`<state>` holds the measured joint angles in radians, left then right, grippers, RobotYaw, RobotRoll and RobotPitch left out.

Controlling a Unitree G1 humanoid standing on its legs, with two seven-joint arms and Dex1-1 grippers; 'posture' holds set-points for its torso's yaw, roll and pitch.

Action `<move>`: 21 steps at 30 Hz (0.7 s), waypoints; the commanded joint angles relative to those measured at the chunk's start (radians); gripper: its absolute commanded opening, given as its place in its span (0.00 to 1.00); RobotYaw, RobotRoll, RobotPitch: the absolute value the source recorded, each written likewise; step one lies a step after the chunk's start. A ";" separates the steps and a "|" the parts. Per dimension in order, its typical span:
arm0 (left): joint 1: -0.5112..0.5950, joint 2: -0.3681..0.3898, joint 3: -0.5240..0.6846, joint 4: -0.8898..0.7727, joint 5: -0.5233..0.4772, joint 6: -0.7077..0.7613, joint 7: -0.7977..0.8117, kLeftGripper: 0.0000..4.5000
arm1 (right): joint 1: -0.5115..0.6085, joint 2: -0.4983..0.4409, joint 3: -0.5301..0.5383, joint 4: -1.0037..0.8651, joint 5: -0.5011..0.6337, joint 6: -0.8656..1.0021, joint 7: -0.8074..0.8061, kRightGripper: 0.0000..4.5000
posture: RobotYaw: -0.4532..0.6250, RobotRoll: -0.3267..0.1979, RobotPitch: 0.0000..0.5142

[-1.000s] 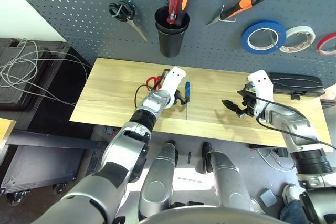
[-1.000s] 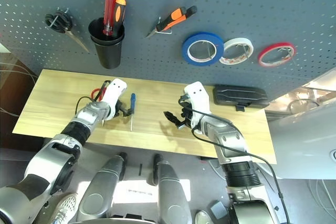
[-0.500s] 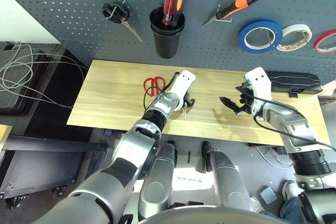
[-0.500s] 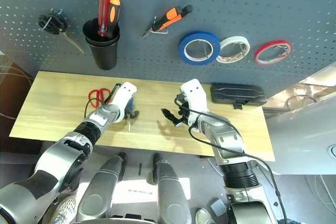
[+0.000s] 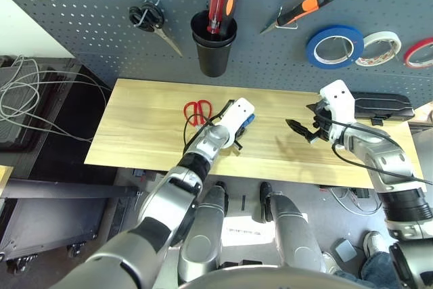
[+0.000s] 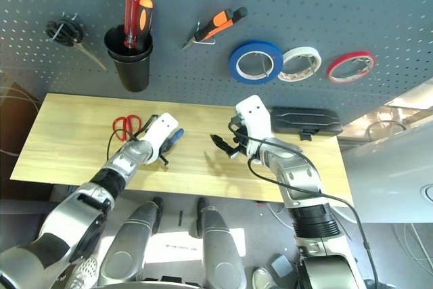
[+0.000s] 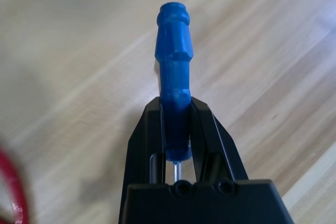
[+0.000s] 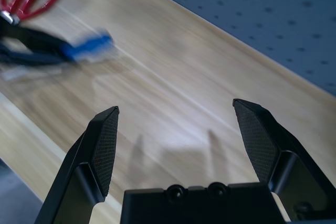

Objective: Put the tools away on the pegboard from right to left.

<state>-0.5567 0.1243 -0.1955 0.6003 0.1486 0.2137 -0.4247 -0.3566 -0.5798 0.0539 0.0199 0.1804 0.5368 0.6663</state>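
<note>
We have our left gripper (image 7: 177, 129) clamped on the blue screwdriver (image 7: 174, 72), just above the table (image 5: 135, 133); its handle points forward past our fingertips, along the fingers. Our right gripper (image 8: 181, 135) hovers spread wide. Farther off: red scissors (image 5: 197, 111), then the pegboard (image 5: 101, 5). We read no writing.

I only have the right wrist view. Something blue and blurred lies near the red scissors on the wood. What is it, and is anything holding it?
Observer: It is the small blue-handled screwdriver, clamped by its handle in the left claw.
Operator: Which tools already hang up?
Observer: On the dark grey pegboard, the blue tape roll and the orange-and-black needle-nose pliers sit on hooks.
Operator: Is there anywhere for a screwdriver?
Observer: A black cup on the board, left of the pliers, holds two larger screwdrivers, one red-handled and one with an orange top.
</note>
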 commanded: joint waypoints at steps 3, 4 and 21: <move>0.139 0.023 0.071 -0.379 -0.103 -0.005 -0.019 0.12 | -0.018 -0.039 -0.008 0.100 -0.001 -0.113 0.092 1.00 | 0.51 0.62 0.61; 0.161 0.017 0.083 -0.451 -0.142 -0.019 -0.035 0.12 | -0.020 -0.045 -0.002 0.120 -0.007 -0.144 0.111 1.00 | 0.52 0.62 0.61; -0.010 -0.065 0.157 -0.973 -0.556 0.119 -0.024 0.12 | -0.115 0.076 0.061 0.059 0.035 -0.269 0.257 1.00 | 0.56 0.62 0.60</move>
<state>-0.5450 0.0682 -0.0662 -0.3340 -0.3798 0.3159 -0.4854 -0.4707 -0.5140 0.0959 0.1108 0.1989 0.2770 0.9118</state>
